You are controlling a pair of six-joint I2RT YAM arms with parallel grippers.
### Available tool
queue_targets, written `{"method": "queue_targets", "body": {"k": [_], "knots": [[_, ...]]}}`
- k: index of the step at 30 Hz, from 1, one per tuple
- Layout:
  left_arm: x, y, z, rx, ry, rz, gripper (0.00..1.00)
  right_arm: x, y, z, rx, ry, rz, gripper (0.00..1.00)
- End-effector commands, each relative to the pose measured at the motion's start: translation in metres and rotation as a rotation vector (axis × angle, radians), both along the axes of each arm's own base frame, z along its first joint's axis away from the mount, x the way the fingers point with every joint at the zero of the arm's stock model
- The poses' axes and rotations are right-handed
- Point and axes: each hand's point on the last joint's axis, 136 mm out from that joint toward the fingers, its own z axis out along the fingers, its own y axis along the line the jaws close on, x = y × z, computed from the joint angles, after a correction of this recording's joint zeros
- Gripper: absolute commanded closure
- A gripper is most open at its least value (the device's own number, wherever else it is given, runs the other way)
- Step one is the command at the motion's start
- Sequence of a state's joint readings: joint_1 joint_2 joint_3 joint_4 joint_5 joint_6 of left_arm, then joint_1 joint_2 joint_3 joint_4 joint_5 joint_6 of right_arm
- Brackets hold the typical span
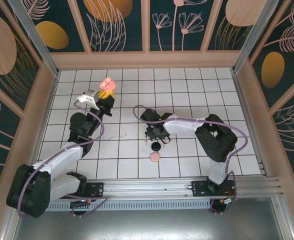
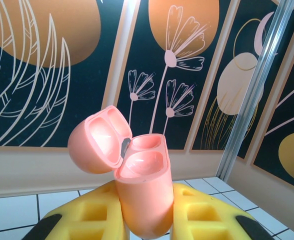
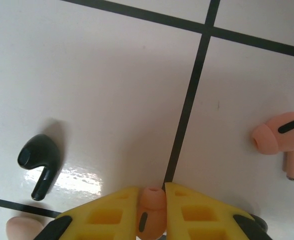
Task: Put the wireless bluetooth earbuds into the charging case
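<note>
My left gripper [image 1: 105, 100] is raised over the back left tiles and is shut on a pink charging case [image 2: 144, 200], held upright between the yellow fingers [image 2: 94, 215]. The case's lid [image 2: 98, 140] hangs open to the left and both wells look bare. My right gripper [image 1: 157, 135] is low over the middle tiles, its yellow fingers [image 3: 109, 215] part open around a pink earbud [image 3: 151, 212]. On the floor, a black earbud [image 3: 39, 162] lies to the left of it and a second pink earbud [image 3: 282, 140] to the right. A pale peach piece [image 3: 19, 230] shows at the bottom left edge.
A small black round object [image 1: 156, 146] and a pink round one [image 1: 155, 157] lie on the white tiled floor [image 1: 197, 85] just in front of my right gripper. Patterned walls close in three sides. A metal rail [image 1: 187, 187] runs along the near edge.
</note>
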State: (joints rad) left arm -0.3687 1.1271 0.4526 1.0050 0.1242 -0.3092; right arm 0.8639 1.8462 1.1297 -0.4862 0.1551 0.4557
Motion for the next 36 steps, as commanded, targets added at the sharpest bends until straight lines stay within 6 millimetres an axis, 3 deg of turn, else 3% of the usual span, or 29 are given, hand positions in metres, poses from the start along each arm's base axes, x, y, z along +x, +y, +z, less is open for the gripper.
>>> {"method": "queue_targets", "body": {"k": [1,7,12,19,28,30,33,36], "knots": [[-0.001,-0.005,0.014,-0.025,-0.027,-0.023,1.0,0.003,0.012,0.017,0.066,-0.013,-0.038,0.84],[0.0,-0.005,0.013,-0.034,-0.018,-0.023,1.0,0.028,0.032,0.061,0.2,-0.079,-0.117,0.83],[0.001,-0.005,0.012,-0.045,-0.006,-0.028,1.0,0.063,0.036,0.072,0.337,-0.051,-0.285,0.83],[0.0,-0.005,0.013,-0.054,-0.003,-0.027,1.0,0.097,0.033,0.055,0.414,0.017,-0.524,0.82],[0.002,-0.007,0.012,-0.063,0.007,-0.036,1.0,0.096,0.038,0.023,0.4,0.119,-0.675,0.81],[0.002,-0.007,0.011,-0.064,0.009,-0.036,1.0,0.096,0.041,0.022,0.415,0.132,-0.686,0.72],[0.002,-0.008,0.01,-0.062,0.012,-0.039,1.0,0.096,0.043,0.029,0.416,0.124,-0.671,0.41],[0.001,-0.008,0.009,-0.059,0.011,-0.04,1.0,0.095,0.038,0.046,0.411,0.081,-0.636,0.36]]}}
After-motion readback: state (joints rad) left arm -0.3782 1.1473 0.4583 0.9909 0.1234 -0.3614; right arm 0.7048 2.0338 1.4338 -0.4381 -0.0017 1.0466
